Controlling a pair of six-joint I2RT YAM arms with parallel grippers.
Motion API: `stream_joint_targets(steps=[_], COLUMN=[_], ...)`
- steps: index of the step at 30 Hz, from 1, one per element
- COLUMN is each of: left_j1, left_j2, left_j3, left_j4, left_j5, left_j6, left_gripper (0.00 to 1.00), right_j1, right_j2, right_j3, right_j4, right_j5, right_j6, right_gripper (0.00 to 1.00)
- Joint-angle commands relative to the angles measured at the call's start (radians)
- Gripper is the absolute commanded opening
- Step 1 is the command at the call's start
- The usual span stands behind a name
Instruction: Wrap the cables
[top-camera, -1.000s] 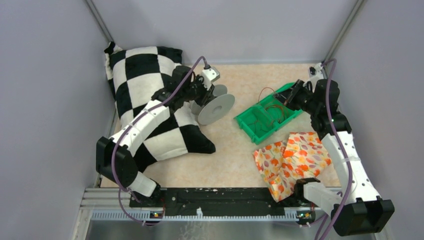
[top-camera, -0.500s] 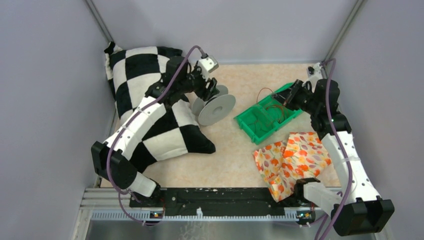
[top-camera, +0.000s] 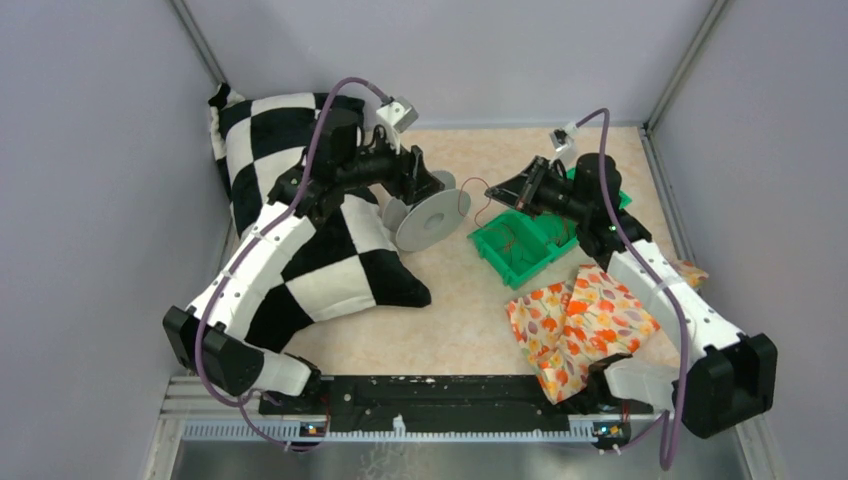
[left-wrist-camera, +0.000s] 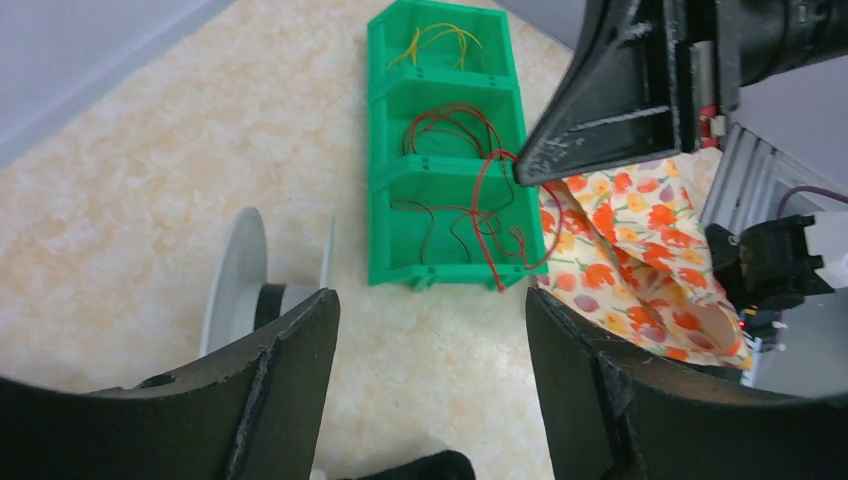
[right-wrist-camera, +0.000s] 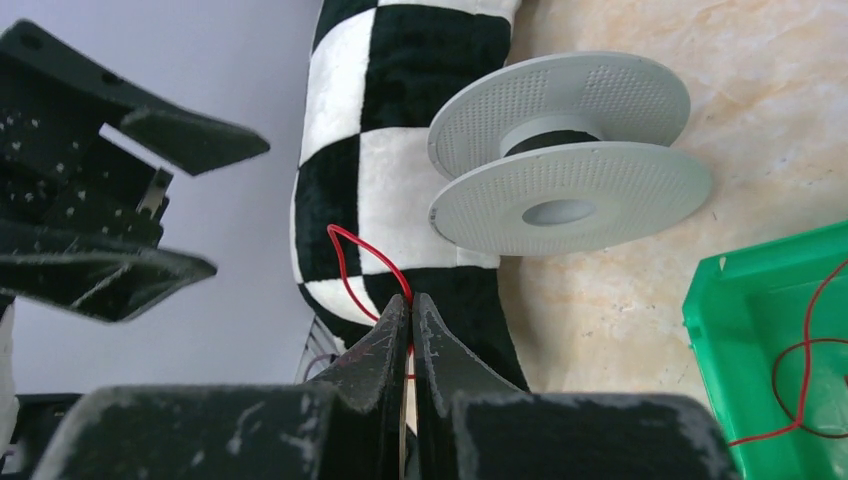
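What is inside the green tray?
Yellow wires in one end compartment, red-brown wires in the other two; one red wire leads to the shut right gripper. From above, its arm hides the tray's end.

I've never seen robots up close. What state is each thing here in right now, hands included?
left gripper: open, holding nothing.
right gripper: shut on the red wire.
red wire: pinched, trailing back into the green tray.
spool: on the table, no wire visibly wound.
green tray: upright, loose wires in all three compartments.
checkered pillow: lying under the left arm.
floral cloth: crumpled on the table.
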Motion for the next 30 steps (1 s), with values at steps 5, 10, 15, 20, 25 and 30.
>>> stream_joint_targets(steps=[5, 10, 15, 20, 25, 30], left_j1=[0.022, 0.004, -0.005, -0.007, -0.008, -0.014], left_j2=[-0.097, -0.145, -0.148, -0.133, -0.111, -0.079], left_j3=[-0.194, -0.323, -0.397, -0.430, -0.419, -0.419], left_j4=[0.216, 0.346, 0.433, 0.550, 0.568, 0.581], left_j5=[0.111, -0.038, -0.026, 0.022, 0.024, 0.007], left_j6=[-0.265, -0.389, -0.427, -0.482, -0.483, -0.500], left_gripper=[0.78, 0.79, 0.82, 0.81, 0.75, 0.66], right_j1=[0.047, 0.059, 0.065, 0.075, 0.081, 0.083], right_j2=[0.087, 0.099, 0.113, 0.128, 0.133, 0.136], right_j3=[0.044, 0.040, 0.036, 0.049, 0.060, 0.063], right_j4=[0.147, 0.168, 0.194, 0.204, 0.202, 0.208], right_j5=[0.059, 0.098, 0.091, 0.088, 0.085, 0.080], right_j6=[0.127, 0.182, 0.204, 0.210, 0.209, 0.208], right_gripper=[0.00, 0.00, 0.00, 0.00, 0.00, 0.00])
